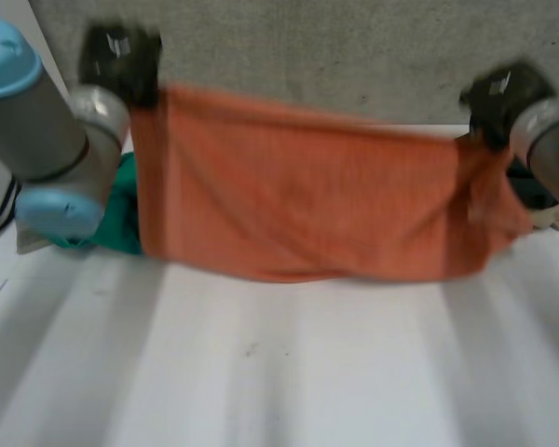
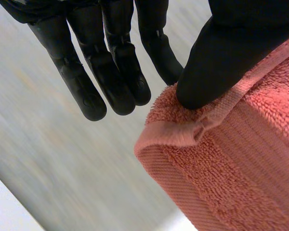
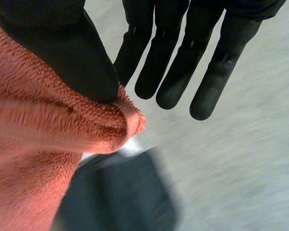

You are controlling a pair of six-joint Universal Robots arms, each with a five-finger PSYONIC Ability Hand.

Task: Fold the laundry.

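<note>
An orange terry towel (image 1: 307, 196) hangs spread above the white table (image 1: 279, 372), stretched between my two hands, its lower edge just over the tabletop. My left hand (image 1: 121, 60) holds its upper left corner. In the left wrist view the thumb (image 2: 221, 57) presses the hemmed corner of the towel (image 2: 231, 159), with the fingers (image 2: 111, 72) straight beside it. My right hand (image 1: 503, 93) holds the upper right corner. In the right wrist view its thumb (image 3: 62, 48) pins the towel's corner (image 3: 38, 144), and its fingers (image 3: 183, 72) stand straight.
A green cloth (image 1: 121, 219) lies behind the towel by my left arm. Dark items (image 1: 531, 191) sit at the table's right, behind my right arm, and a dark thing (image 3: 120, 192) lies below the right hand. A grey surface (image 1: 354, 56) runs beyond the table.
</note>
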